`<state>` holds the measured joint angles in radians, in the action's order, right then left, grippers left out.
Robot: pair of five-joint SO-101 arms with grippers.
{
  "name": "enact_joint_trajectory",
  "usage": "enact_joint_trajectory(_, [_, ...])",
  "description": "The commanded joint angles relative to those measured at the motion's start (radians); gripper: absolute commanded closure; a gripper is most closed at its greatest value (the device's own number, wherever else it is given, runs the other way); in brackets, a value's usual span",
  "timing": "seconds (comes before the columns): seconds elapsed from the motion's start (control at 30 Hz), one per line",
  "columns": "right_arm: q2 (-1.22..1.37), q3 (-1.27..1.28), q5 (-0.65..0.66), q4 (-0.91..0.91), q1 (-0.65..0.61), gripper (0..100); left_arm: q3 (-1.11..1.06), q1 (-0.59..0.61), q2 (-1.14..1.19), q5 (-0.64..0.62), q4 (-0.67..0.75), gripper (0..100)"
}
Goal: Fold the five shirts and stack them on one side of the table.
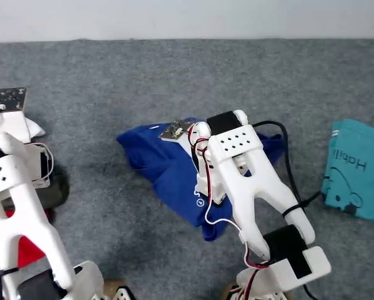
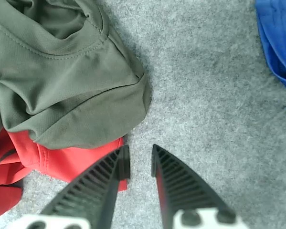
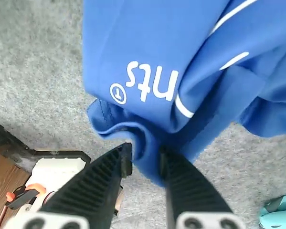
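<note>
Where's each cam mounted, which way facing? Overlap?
High view: fixed overhead, looking down on the table; left arm, right arm, blue shirt, teal shirt.
Left wrist view: on left arm, facing down past its jaws at olive shirt over red shirt.
Right wrist view: on right arm, its jaws part open at the blue shirt's edge.
Shared: blue shirt, all three.

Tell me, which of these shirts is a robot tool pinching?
None yet: the right tool is part open at the edge of the blue shirt in the middle. The olive shirt, red shirt and teal shirt lie ungripped.
</note>
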<state>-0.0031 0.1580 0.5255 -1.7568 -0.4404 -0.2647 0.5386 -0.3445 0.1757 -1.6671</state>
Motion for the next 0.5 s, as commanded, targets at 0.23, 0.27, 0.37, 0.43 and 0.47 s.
enact_joint_trajectory(0.23, [-0.044,0.121,0.023,-0.028,0.013,88.9,0.005,-0.005,-0.037,0.009,0.015,92])
enact_joint_trajectory(0.27, [-0.044,0.141,0.035,-0.016,0.016,92.4,0.005,-0.005,-0.035,0.009,0.015,92])
enact_joint_trajectory(0.37, [-0.045,0.161,0.037,0.004,0.058,99.0,0.005,-0.005,-0.034,0.006,0.029,92])
enact_joint_trajectory(0.43, [-0.054,0.152,0.043,0.005,0.107,98.9,0.004,-0.005,-0.035,0.006,0.037,92])
enact_joint_trajectory(0.47, [-0.054,0.135,0.043,-0.004,0.130,99.1,0.005,-0.008,-0.037,0.006,0.037,92])
